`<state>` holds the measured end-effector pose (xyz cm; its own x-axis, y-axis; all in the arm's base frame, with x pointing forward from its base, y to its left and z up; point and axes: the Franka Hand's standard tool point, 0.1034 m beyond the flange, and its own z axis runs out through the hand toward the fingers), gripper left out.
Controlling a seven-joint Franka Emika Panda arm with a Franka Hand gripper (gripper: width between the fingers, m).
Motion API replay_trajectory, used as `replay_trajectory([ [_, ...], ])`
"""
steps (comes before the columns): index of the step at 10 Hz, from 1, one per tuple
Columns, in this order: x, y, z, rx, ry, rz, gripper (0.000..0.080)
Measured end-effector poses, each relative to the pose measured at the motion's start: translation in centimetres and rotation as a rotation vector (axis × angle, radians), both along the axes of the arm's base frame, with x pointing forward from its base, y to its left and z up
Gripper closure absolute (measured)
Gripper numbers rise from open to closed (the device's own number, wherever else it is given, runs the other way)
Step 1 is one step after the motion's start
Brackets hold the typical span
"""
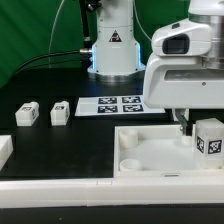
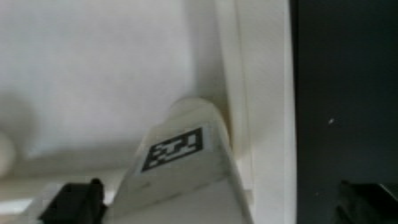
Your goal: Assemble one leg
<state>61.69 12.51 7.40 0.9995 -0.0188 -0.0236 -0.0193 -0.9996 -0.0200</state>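
A leg (image 1: 208,137), a small white block with a black-and-white tag facing the camera, stands at the right end of the large white tray-like piece (image 1: 140,158). My gripper (image 1: 188,124) hangs just above and beside this leg. In the wrist view the leg (image 2: 178,152) lies between my two dark fingertips (image 2: 75,202), nearer one of them, with a gap to the other. My gripper (image 2: 219,205) is open. The leg sits against the tray's raised rim (image 2: 263,80).
Two more legs (image 1: 27,113) (image 1: 60,112) stand on the black table at the exterior view's left. Another white part (image 1: 4,150) is at the left edge. The marker board (image 1: 115,104) lies behind the tray, in front of the arm's base (image 1: 112,55).
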Motion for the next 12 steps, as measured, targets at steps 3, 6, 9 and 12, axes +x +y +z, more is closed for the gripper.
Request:
replay_trajectory([
  [3, 0.03, -0.21, -0.04, 0.003, -0.003, 0.146, 0.015],
  [6, 0.03, -0.21, -0.06, 0.003, -0.003, 0.144, 0.0246],
  [9, 0.08, -0.66, -0.1, -0.002, -0.002, 0.139, 0.045],
  [12, 0.07, -0.66, -0.13, -0.001, -0.001, 0.115, 0.0506],
])
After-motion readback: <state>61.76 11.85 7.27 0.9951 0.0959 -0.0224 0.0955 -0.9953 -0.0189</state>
